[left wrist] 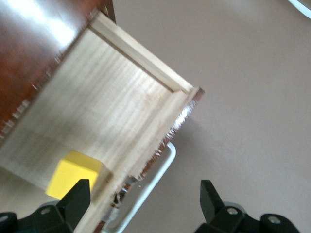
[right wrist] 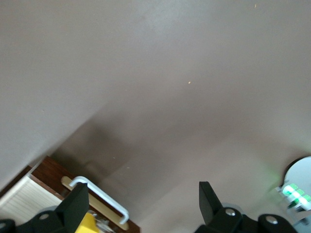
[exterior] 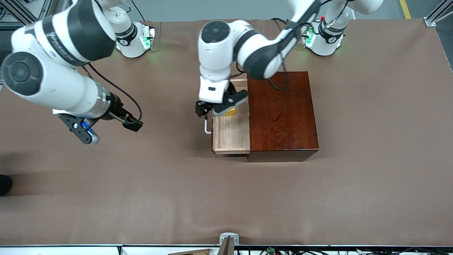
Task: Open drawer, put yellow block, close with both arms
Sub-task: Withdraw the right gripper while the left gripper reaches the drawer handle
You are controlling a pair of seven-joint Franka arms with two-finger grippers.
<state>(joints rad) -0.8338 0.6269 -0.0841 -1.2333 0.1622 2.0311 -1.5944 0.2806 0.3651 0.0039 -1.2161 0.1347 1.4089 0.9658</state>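
Observation:
The drawer (exterior: 230,136) stands pulled out of the dark mahogany box (exterior: 281,113) toward the right arm's end of the table, its white handle (exterior: 206,128) showing. The yellow block (exterior: 231,113) lies in the pale tray, near the drawer front. My left gripper (exterior: 216,108) hovers open over the drawer front; in the left wrist view it (left wrist: 143,187) straddles the handle (left wrist: 156,178), clear of the block (left wrist: 73,174) on the tray floor (left wrist: 107,97). My right gripper (exterior: 108,129) is open and empty over the bare table; its wrist view (right wrist: 141,189) shows the handle (right wrist: 99,194) and block (right wrist: 88,224).
The brown tablecloth (exterior: 226,198) covers the whole table. The arms' green-lit bases (exterior: 134,40) (exterior: 322,39) stand along the edge farthest from the front camera. A small mount (exterior: 229,239) sits at the table's nearest edge.

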